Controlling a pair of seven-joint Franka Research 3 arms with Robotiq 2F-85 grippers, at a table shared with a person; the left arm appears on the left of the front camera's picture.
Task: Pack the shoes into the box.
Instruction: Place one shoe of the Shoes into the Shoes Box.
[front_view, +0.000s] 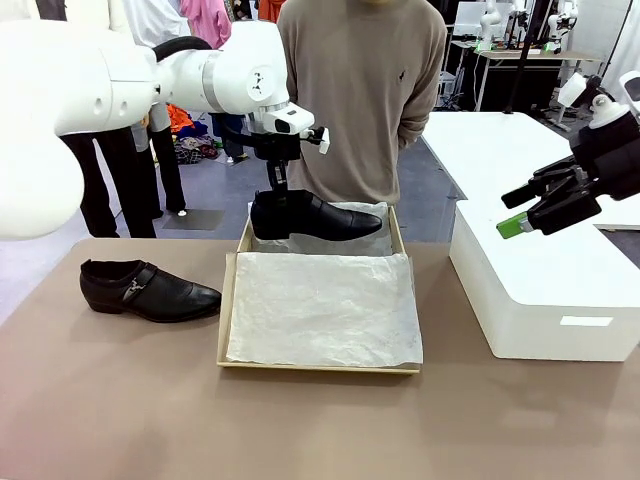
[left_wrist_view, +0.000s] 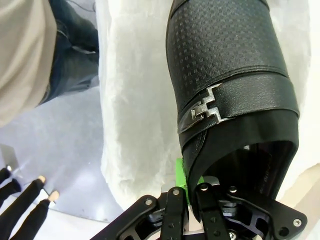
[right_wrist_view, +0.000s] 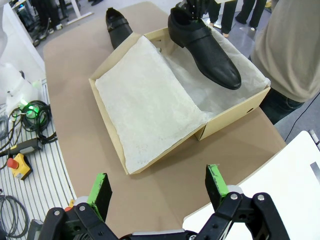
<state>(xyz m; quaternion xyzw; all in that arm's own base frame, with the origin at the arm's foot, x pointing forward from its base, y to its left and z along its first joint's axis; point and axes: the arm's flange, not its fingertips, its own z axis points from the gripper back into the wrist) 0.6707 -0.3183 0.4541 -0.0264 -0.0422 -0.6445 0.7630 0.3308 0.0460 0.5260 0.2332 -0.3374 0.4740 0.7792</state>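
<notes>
Front view shows my left pincer (front_view: 279, 188) pinching one shoe (front_view: 318, 218) by its heel collar, hanging just below it over the box (front_view: 244, 236), so I reckon I lower, release, then fetch the other shoe (front_view: 148, 290); right pincer (front_view: 514, 210) waits spread.
</notes>
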